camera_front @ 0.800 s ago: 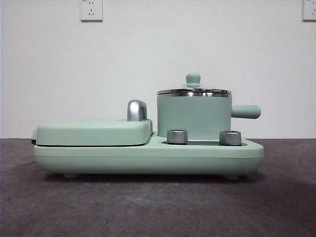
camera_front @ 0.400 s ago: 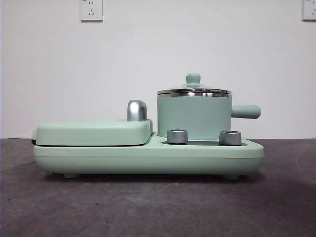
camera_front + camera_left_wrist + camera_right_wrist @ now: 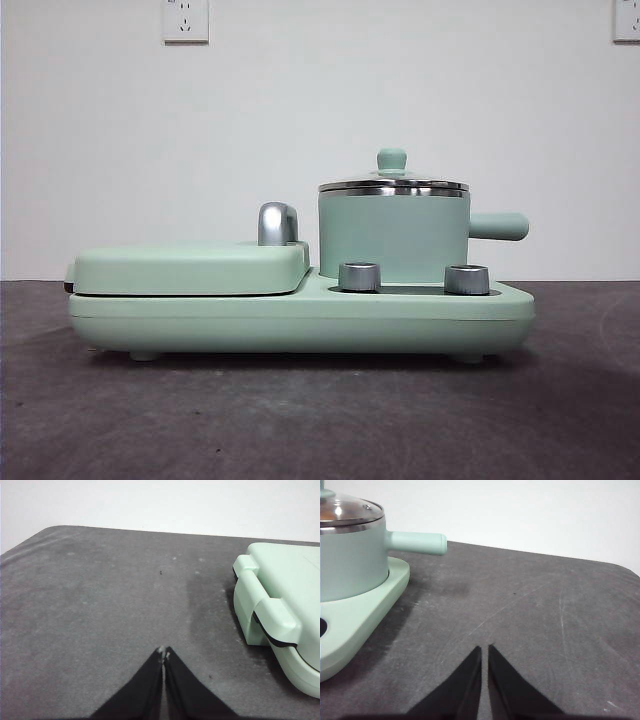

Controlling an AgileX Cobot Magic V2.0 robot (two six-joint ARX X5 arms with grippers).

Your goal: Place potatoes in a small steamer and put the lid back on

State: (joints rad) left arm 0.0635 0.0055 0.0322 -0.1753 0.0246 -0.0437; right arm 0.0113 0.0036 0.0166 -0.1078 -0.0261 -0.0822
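Observation:
The small steamer is a mint-green pot with a steel rim and a stubby side handle. It stands on the right half of the green cooker base. The glass lid with its green knob sits on the pot. The pot and the lid also show in the right wrist view. The potato is out of view. My left gripper is shut and empty over bare table beside the griddle end. My right gripper is shut and empty over bare table beside the pot's handle.
A flat green griddle cover with a steel handle lies on the left half of the base; its corner shows in the left wrist view. Two steel dials sit in front of the pot. The dark grey table meets a white wall.

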